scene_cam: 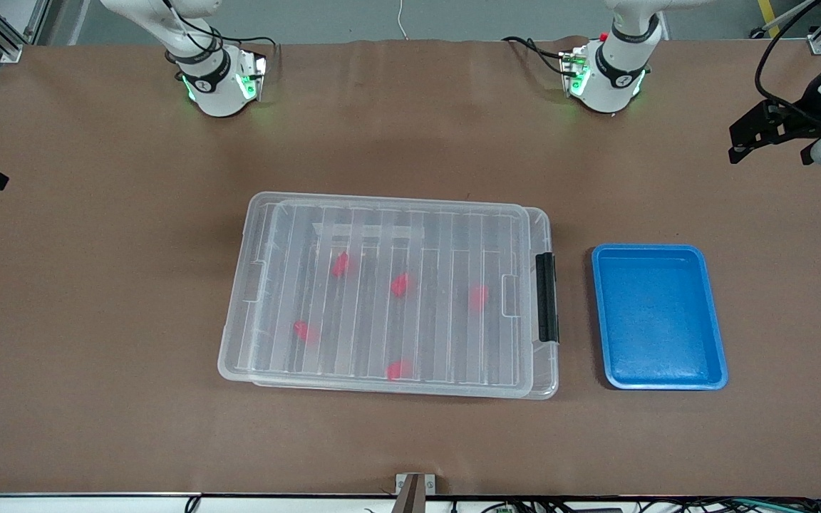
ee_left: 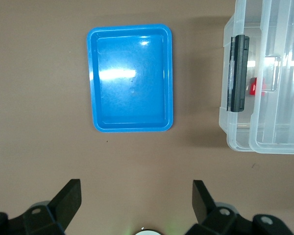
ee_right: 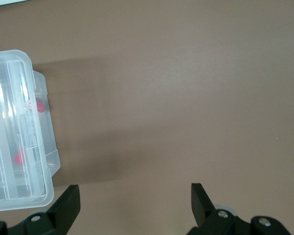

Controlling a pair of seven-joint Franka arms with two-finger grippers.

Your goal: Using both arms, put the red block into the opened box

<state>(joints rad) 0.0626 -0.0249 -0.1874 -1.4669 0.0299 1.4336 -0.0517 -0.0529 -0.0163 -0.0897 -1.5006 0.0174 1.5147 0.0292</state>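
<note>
The clear box (scene_cam: 238, 356) lies mid-table with its ribbed lid (scene_cam: 439, 235) resting on it and a black latch (scene_cam: 546, 297) at the end toward the left arm. Several red blocks lie inside under the lid, one of them a red block (scene_cam: 400, 284) near the middle. My left gripper (ee_left: 136, 188) hangs open and empty over bare table at the left arm's end, and its wrist view shows the latch (ee_left: 238, 73) and a red block (ee_left: 255, 86). My right gripper (ee_right: 134, 192) hangs open and empty over the right arm's end, beside the box (ee_right: 45, 147).
An empty blue tray (scene_cam: 601, 313) sits between the box and the left arm's end of the table; the left wrist view shows this tray (ee_left: 94, 78) too. Brown table surface surrounds both. A small bracket (scene_cam: 414, 484) sits at the table edge nearest the front camera.
</note>
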